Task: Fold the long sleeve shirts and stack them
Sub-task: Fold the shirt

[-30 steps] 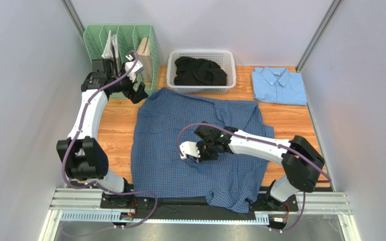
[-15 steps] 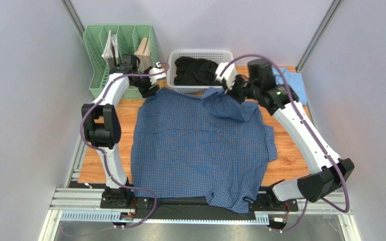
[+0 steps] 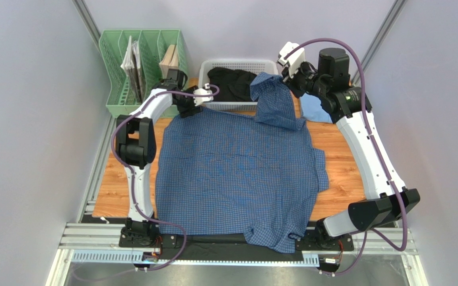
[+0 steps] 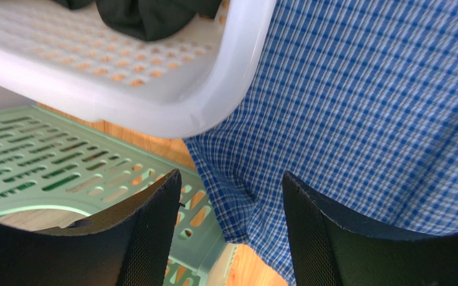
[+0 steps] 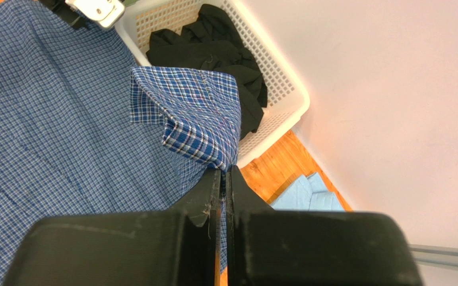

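Observation:
The dark blue checked shirt (image 3: 237,173) lies spread over the wooden table. My right gripper (image 3: 286,78) is shut on its far right sleeve (image 3: 271,98) and holds it lifted over the basket's rim; the pinched cloth shows in the right wrist view (image 5: 201,128) just above the gripper (image 5: 225,174). My left gripper (image 3: 197,102) is open over the shirt's far left corner (image 4: 255,196), beside the basket; in the left wrist view (image 4: 231,185) the jaws stand wide apart with cloth between them. The folded light blue shirt (image 3: 315,110) lies at the far right, mostly hidden by the right arm.
A white basket (image 3: 212,64) with dark clothes (image 3: 231,83) stands at the back middle. A green file rack (image 3: 118,77) with papers stands at the back left. Grey walls close both sides. The shirt's hem hangs over the near table edge (image 3: 273,238).
My right gripper has gone from the shirt's middle to the far right, taken the sleeve and lifted it up and back. My left gripper has moved right along the far edge towards the basket.

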Robot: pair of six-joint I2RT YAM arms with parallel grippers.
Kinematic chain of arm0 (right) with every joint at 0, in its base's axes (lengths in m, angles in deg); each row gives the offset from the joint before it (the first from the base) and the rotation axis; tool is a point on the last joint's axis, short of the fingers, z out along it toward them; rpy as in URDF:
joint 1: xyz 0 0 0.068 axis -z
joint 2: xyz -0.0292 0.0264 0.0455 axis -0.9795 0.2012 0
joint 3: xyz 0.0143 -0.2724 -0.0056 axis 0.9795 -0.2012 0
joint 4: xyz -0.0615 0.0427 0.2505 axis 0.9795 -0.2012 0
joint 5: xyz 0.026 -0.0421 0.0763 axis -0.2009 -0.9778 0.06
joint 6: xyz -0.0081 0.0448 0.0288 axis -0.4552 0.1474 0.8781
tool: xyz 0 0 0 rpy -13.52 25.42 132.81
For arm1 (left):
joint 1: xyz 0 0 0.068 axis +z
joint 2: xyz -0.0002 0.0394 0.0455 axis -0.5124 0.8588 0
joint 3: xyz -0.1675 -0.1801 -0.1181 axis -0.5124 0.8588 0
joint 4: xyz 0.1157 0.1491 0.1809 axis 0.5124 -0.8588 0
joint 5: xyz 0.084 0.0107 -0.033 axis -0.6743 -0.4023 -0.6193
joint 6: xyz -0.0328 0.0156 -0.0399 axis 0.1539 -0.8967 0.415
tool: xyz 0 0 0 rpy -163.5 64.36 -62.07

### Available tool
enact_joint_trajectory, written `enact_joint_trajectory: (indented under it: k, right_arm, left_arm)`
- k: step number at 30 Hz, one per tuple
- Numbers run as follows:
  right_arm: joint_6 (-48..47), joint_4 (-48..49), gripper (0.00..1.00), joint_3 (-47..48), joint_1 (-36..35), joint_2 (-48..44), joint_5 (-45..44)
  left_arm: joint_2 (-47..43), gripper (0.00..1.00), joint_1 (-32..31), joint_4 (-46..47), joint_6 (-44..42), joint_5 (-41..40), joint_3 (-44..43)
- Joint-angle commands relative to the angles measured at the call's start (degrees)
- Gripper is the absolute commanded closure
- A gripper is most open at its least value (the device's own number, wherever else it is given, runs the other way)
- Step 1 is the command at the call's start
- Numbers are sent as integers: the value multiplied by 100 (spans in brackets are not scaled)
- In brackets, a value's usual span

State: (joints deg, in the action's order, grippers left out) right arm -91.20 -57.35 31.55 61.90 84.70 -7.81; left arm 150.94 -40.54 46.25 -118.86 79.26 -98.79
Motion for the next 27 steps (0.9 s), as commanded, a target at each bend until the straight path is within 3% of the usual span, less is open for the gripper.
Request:
enact_joint_trajectory:
  k: [1, 8, 14, 18, 27]
  right_arm:
    - [207, 454, 100, 289, 58, -69, 113]
    - [207, 481, 100, 122, 50, -183, 140]
    - [198, 498, 100, 96, 85, -175, 104]
    - [295, 525, 100, 113, 93, -201, 69]
    - [541, 455, 100, 114, 313, -622, 78]
  left_arm:
    - [60, 33, 40, 65, -255, -253, -214]
    - [280, 40, 14, 100, -316, -499, -311]
    - [271, 62, -48, 91, -457, -430, -215]
    - [114, 88, -57, 109, -212, -289, -232]
    - [-739, 100, -22, 100, -184, -306, 532]
